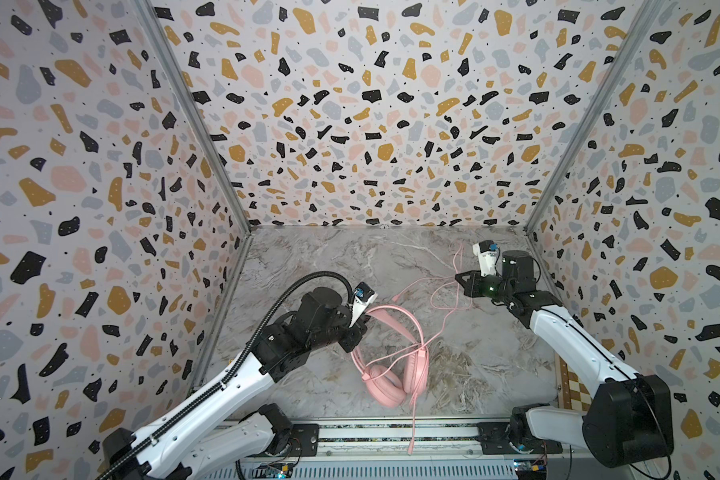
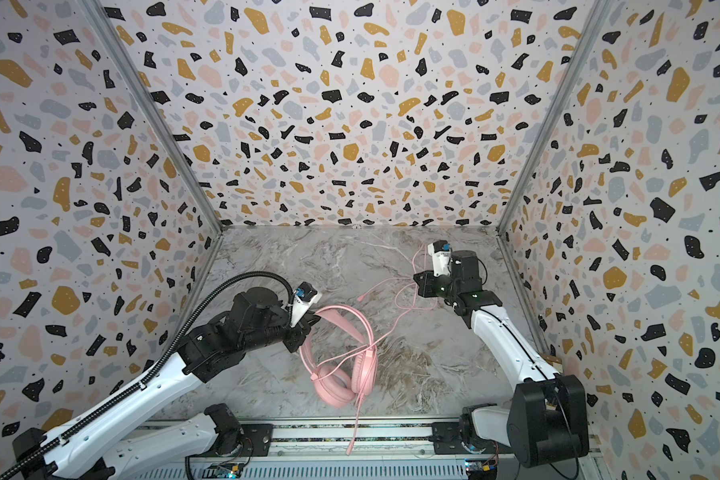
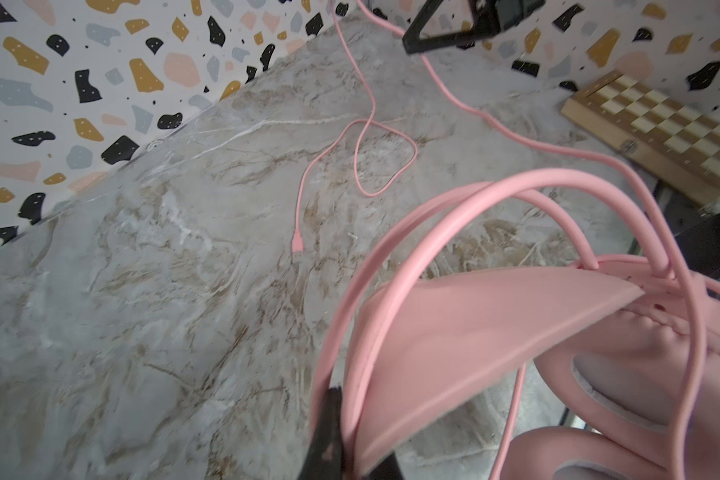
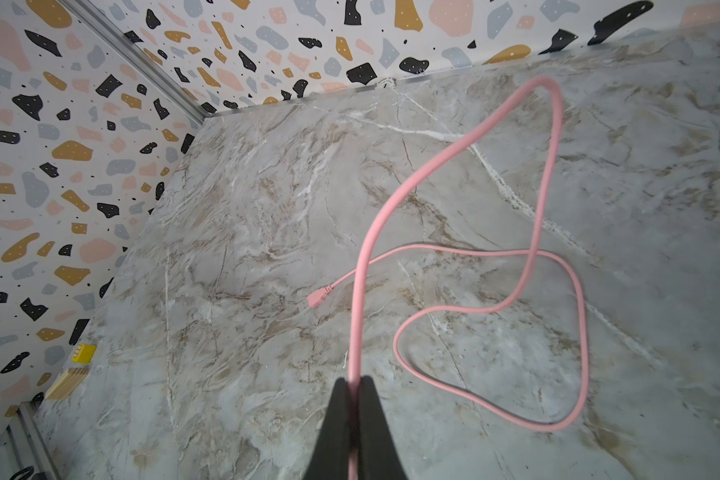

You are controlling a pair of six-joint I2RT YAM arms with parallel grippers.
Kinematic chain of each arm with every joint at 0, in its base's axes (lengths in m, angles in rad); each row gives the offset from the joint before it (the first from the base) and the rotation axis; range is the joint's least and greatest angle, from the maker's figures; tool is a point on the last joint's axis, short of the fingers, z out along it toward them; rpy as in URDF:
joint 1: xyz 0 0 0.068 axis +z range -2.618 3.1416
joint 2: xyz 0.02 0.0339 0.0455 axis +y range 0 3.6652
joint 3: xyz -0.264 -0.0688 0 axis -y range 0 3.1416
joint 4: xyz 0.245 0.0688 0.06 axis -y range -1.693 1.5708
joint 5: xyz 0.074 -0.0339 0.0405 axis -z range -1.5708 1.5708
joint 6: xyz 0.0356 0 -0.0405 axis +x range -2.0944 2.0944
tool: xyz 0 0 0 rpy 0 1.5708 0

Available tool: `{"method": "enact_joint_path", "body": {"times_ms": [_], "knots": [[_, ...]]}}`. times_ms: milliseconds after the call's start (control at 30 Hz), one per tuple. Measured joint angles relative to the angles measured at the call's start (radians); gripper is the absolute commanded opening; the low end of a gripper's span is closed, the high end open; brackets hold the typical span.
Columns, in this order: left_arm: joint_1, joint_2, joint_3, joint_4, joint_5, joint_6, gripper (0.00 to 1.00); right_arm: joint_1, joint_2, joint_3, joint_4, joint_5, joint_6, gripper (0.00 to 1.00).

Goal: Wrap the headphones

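Lit brightly and evenly from overhead, with only faint, soft shadows on the marble tabletop [image 1: 308, 266]. Bowed by a wide lens toward 3 and 9 o'clock in both top views. Out of focus on the near headphones [image 3: 474, 332] in the left wrist view and on the right gripper [image 4: 353, 381] in the right wrist view; sharper farther off, with a thin dark shadow hugging the cable [image 4: 355, 316].

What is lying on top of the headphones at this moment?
Strands of the pink cable drape across the headphones, over the headband and earcups. The left gripper pinches the headband. The table beneath the earcups is covered from view.
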Motion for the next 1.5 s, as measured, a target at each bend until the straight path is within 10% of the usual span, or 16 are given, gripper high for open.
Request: {"method": "enact_joint_path", "body": {"times_ms": [267, 867, 1500], "knots": [[0.008, -0.045, 0.011, 0.188, -0.011, -0.209, 0.0, -0.002, -0.03, -0.148, 0.146, -0.114, 0.094, 0.0], [0.008, -0.148, -0.233, 0.673, -0.448, -0.863, 0.0, 0.133, -0.262, -0.373, 0.723, -0.095, 0.589, 0.0], [0.008, -0.117, -0.227, 0.764, -0.521, -0.958, 0.0, 0.373, 0.087, -0.227, 1.063, 0.039, 0.752, 0.0]]}}
